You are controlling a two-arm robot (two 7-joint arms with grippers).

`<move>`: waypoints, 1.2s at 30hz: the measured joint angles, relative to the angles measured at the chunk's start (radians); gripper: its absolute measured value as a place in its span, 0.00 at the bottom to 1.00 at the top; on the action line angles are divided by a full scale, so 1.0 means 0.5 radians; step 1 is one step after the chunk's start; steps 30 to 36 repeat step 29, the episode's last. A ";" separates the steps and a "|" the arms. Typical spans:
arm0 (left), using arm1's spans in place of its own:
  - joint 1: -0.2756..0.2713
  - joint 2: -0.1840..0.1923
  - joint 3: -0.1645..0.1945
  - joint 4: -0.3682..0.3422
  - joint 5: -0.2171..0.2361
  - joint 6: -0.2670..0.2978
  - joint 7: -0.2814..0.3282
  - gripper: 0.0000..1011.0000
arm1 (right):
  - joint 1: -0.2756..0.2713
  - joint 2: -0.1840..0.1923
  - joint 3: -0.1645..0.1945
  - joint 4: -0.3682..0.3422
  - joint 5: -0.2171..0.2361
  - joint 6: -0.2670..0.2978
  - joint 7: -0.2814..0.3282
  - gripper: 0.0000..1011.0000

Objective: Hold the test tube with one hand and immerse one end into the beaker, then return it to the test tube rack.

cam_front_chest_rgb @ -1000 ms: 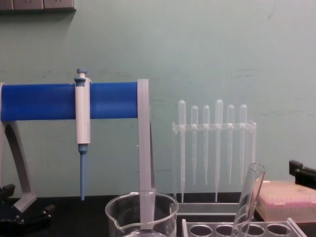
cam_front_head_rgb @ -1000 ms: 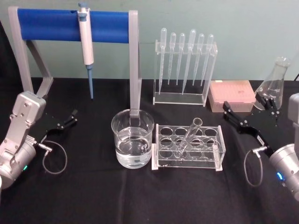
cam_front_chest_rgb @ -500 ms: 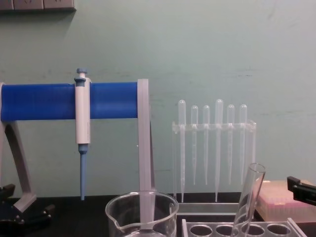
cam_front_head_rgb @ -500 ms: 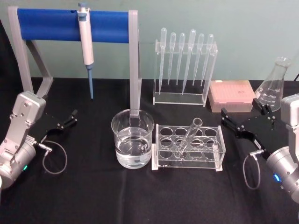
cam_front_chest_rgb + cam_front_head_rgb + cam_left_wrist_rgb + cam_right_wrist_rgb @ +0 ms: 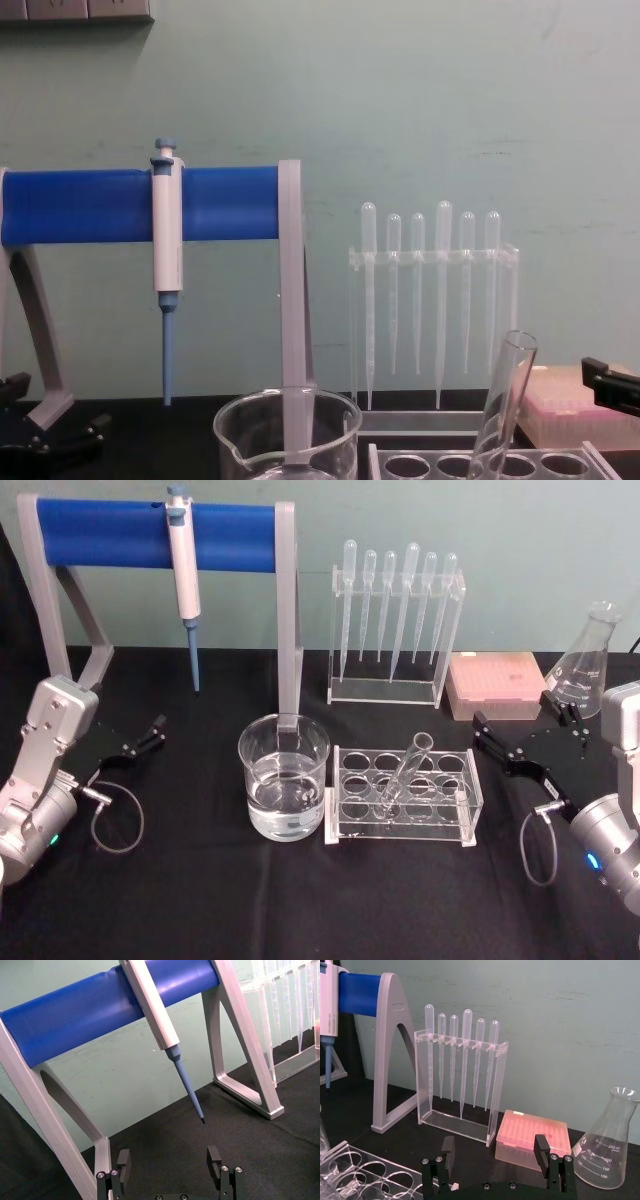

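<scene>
**A:** What's the bench like?

**B:** A black cloth covers the desk (image 5: 200, 900); a pale green wall (image 5: 450, 100) stands behind. The test tube (image 5: 404, 774) leans in the clear rack (image 5: 470, 815) at the desk's middle, and the beaker (image 5: 283, 790), holding water, sits just beside the rack's left end.

**A:** And the grippers?

**B:** The right gripper (image 5: 528, 740) hangs near the right edge, fingers spread wide, holding nothing. The left gripper (image 5: 140, 742) sits by the left edge, jaws likewise apart and empty, below the micropipette (image 5: 184, 570) on its blue stand (image 5: 120, 535).
</scene>
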 joint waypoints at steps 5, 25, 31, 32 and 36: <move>0.000 0.000 0.000 0.000 0.000 0.000 0.000 0.99 | 0.000 0.001 -0.001 -0.001 0.001 -0.001 0.000 0.99; 0.000 0.000 0.000 0.000 0.000 0.000 0.000 0.99 | 0.000 0.002 -0.002 -0.002 0.003 -0.003 0.000 0.99; 0.000 0.000 0.000 0.000 0.000 0.000 0.000 0.99 | 0.000 0.002 -0.002 -0.002 0.003 -0.003 -0.001 0.99; 0.000 0.000 0.000 0.000 0.000 0.000 0.000 0.99 | 0.000 0.002 -0.002 -0.002 0.003 -0.003 -0.001 0.99; 0.000 0.000 0.000 0.000 0.000 0.000 0.000 0.99 | 0.000 0.002 -0.002 -0.002 0.003 -0.003 -0.001 0.99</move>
